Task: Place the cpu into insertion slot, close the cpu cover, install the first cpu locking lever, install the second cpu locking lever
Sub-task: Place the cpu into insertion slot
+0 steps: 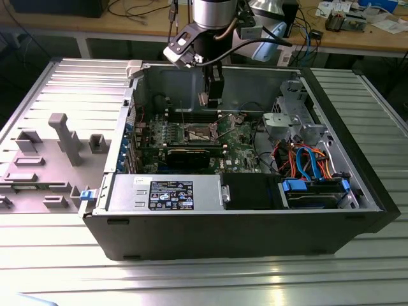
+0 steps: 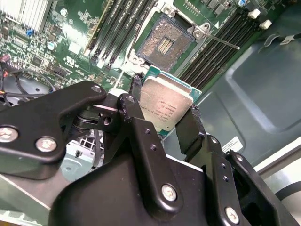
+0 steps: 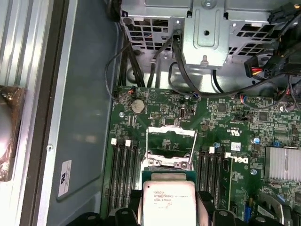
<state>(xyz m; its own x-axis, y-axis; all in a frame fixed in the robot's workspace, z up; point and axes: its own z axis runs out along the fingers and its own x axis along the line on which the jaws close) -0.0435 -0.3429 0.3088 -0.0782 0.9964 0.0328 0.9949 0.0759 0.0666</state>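
Holding cpu [image 2: 165,106] pinched by opposite edges in the jaws, raised and just short of uncovered insertion slot [image 2: 164,42]; likely best to level, square to socket rim, lower straight, no sliding across contacts.

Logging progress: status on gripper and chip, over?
Gripper shut on small square silver-topped cpu. Cpu not yet in dark-centred, silver-rimmed insertion slot. Slot uncovered, unobstructed.
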